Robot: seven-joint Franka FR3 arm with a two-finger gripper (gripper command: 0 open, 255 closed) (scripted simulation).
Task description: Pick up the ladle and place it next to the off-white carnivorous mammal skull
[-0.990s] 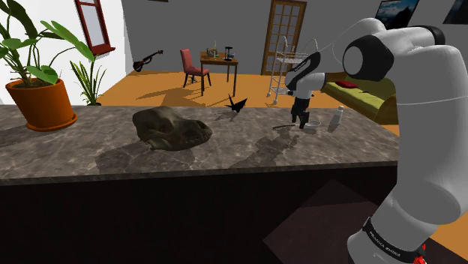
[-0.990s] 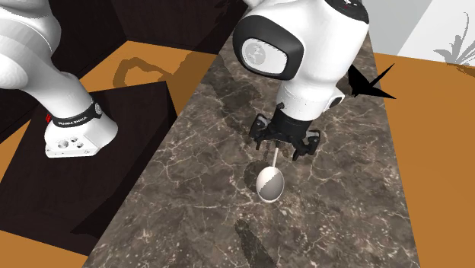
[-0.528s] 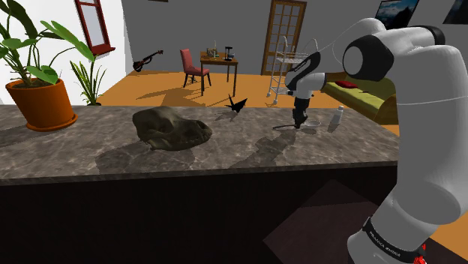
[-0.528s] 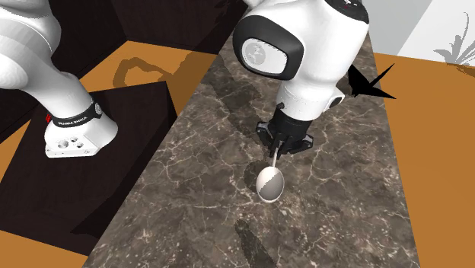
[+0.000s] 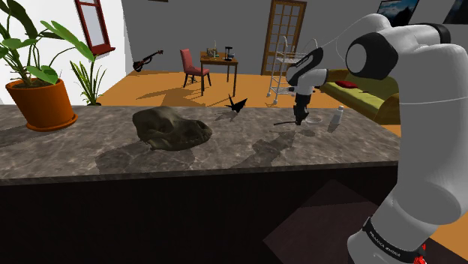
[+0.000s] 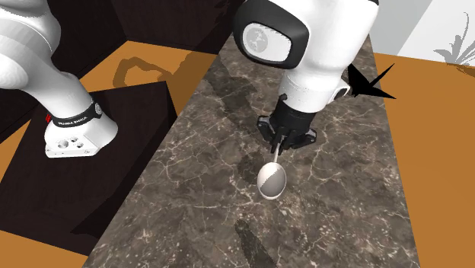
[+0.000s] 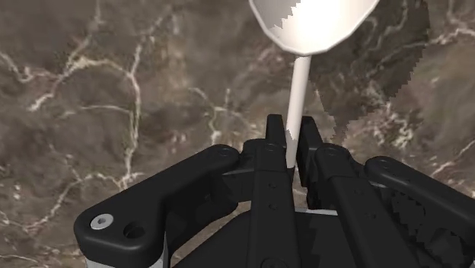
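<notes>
Counter (image 5: 225,154): dark marble with pale veins. Skull (image 5: 171,127) lies on it and reads dark olive-grey here, not off-white. It is the reference for everything below.

- Gripper (image 5: 300,120): well apart from the skull, toward the shoulder view's right, over the same counter. It points down from the white arm.
- Claw state: narrow, pinched on the handle of the ladle (image 6: 271,179). In the wrist view the black fingers (image 7: 308,135) press the thin white handle from both sides, with the gripper (image 7: 291,133) centred on it.
- Ladle (image 7: 298,84): pale, white to grey, with a round bowl at the end away from the claw. From the gripper (image 6: 283,145) the handle runs straight out to the bowl. Its shadow lies offset on the marble beside it. I cannot tell whether the bowl touches the stone. The ladle is as far from the skull as the gripper is, not next to it.
- Black spiky shape (image 5: 237,103): at the counter's far edge, between the skull and the gripper.
- Small clear bottle (image 5: 337,118): farther from the skull than the gripper, on the same side.
- Potted plant (image 5: 41,101): orange pot, on the skull's opposite side, near it.
</notes>
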